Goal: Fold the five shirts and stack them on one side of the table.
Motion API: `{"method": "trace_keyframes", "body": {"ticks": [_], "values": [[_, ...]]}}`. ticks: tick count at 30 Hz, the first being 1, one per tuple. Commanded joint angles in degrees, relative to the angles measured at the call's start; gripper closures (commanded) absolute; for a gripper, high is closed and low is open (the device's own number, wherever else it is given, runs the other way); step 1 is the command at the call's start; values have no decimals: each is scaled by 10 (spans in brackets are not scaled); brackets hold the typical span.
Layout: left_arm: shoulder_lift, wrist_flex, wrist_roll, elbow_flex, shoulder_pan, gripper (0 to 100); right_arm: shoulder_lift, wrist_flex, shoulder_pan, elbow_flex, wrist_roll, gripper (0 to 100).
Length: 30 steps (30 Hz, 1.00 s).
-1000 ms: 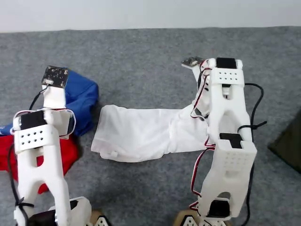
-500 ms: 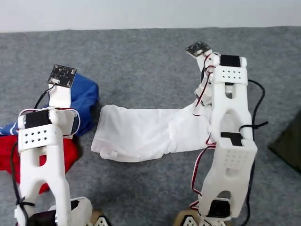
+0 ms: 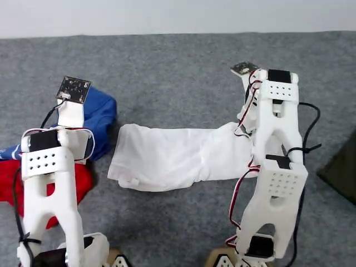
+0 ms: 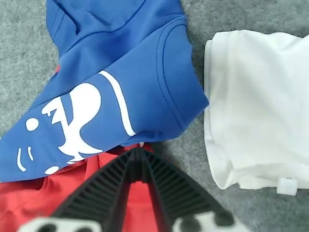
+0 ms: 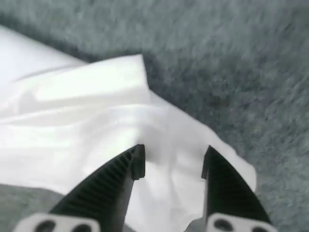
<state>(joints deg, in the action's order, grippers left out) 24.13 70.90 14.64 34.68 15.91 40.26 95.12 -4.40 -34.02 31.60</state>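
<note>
A white shirt (image 3: 172,156) lies spread across the middle of the grey table, partly folded. Its right end runs under the right arm (image 3: 272,167). My right gripper (image 5: 174,159) hangs open just above that end of the white shirt (image 5: 87,116), nothing between its fingers. At the left, a blue shirt (image 3: 97,117) with a white print lies bunched over a red shirt (image 3: 78,183). My left gripper (image 4: 138,157) is shut and empty above where the blue shirt (image 4: 125,82) meets the red shirt (image 4: 43,203), with the white shirt (image 4: 256,106) beside it.
The table is covered in grey carpet (image 3: 167,72). A dark object (image 3: 342,172) sits at the right edge. A pale wall runs along the far side. Bare carpet lies beyond and in front of the white shirt.
The right arm has swung to the right along the white shirt's right end. The left arm shifted slightly a second ago, then stayed still.
</note>
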Motion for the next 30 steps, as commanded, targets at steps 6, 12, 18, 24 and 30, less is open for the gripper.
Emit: {"method": "trace_keyframes", "body": {"ticks": [6,12,18,24,30], "values": [[18,-19,3,-5,-3,997,-81,76,-17,-18,-7,781],[16,-25,2,-4,-3,997,-121,73,-15,-18,-7,780],[15,-25,2,-4,-3,997,-175,76,-17,-6,-7,780],[15,-25,2,-4,-4,997,-233,75,-14,121,-7,780],[15,-26,1,-4,-4,997,-240,30,-11,214,-7,780]]}}
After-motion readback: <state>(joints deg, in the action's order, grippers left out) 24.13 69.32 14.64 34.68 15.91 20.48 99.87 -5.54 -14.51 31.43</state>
